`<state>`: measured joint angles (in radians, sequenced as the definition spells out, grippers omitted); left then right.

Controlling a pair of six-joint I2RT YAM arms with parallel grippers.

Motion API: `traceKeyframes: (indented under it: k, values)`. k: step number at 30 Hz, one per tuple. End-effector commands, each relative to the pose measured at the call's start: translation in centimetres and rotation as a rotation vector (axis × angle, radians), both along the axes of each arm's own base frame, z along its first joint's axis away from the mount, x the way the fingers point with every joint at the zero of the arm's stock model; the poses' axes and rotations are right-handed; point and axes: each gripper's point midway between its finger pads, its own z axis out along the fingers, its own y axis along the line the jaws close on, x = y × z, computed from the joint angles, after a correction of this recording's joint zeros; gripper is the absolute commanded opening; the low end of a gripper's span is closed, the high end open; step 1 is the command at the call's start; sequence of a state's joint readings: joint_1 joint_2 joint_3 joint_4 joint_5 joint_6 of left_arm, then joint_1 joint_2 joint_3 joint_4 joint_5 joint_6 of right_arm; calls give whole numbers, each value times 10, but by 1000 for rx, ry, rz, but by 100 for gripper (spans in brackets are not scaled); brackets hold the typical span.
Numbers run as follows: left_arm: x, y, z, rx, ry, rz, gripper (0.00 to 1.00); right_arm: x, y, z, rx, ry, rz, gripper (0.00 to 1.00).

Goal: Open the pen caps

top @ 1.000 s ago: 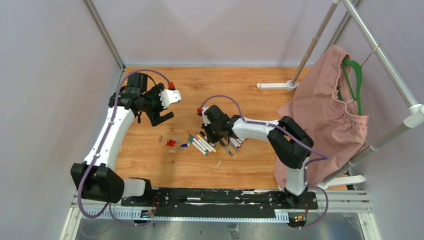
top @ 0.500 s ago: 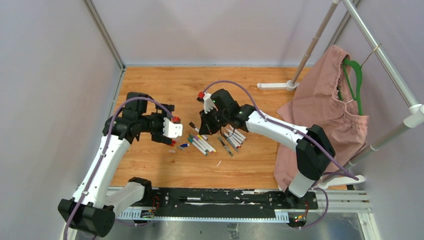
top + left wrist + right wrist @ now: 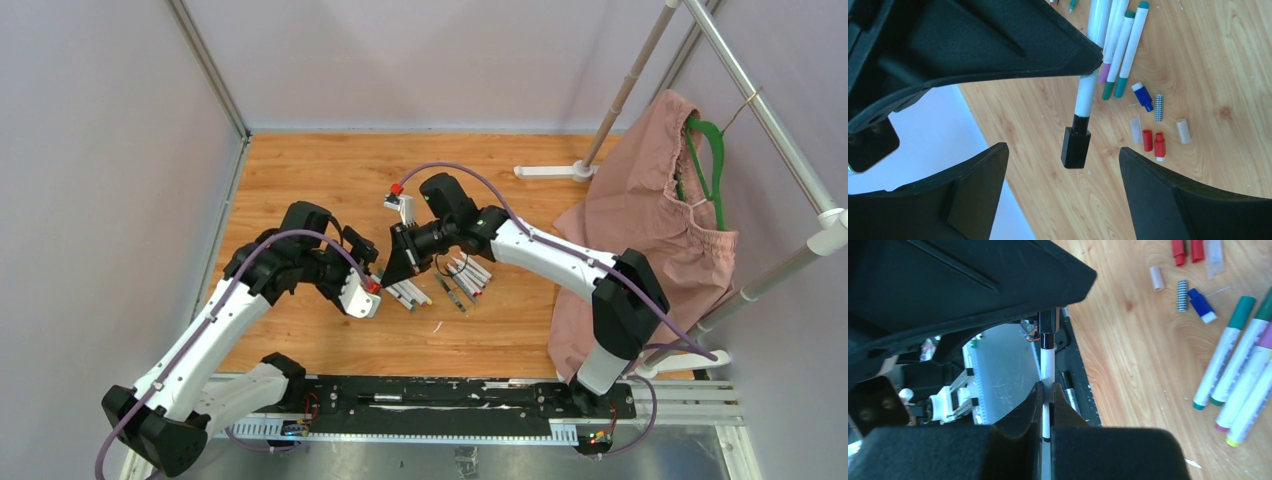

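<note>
My right gripper [image 3: 1047,386] is shut on a thin white pen [image 3: 1047,365] and holds it above the table, its black cap [image 3: 1076,147] pointing at the left gripper. In the left wrist view my left gripper [image 3: 1062,150] stands open, one finger on each side of that black cap with wide gaps, touching nothing. In the top view the two grippers meet at mid-table, left gripper [image 3: 366,276] against right gripper [image 3: 396,262]. Loose on the wood lie two red caps [image 3: 1153,143], a blue cap [image 3: 1143,96] and a pale cap [image 3: 1183,131]. Capped pens [image 3: 1128,50] lie beside them.
A row of white pens [image 3: 458,276] lies under the right arm. A pink cloth on a green hanger [image 3: 650,220] hangs from a rack at the right, whose white foot [image 3: 550,172] rests at the back. Grey walls close off the left and back.
The left arm moved a short way across to mid-table, bringing its open fingers around the black cap. The right gripper lifted the pen off the pile and turned it toward the left gripper.
</note>
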<state>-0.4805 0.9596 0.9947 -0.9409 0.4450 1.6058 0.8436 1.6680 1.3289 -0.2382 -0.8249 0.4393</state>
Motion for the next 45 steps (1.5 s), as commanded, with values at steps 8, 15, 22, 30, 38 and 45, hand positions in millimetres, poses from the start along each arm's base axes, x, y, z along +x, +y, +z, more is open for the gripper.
traceKeyframes:
  k: [8,15,22,30,38,45]
  values:
    - [-2,-1,0,49,-59,-47,53,0,20,11,102,186,16,0]
    - [2,3,0,75,-81,-39,23,5,22,7,110,200,-7,0]
    - [3,7,-4,97,-93,-34,1,6,16,-1,100,225,-31,22]
    - [6,5,-3,97,-85,-35,0,10,30,6,155,243,-62,35]
    - [9,8,-6,118,-87,-21,0,14,36,5,176,276,-74,2]
    - [15,10,-9,147,-82,-12,0,6,33,-2,169,297,-56,35]
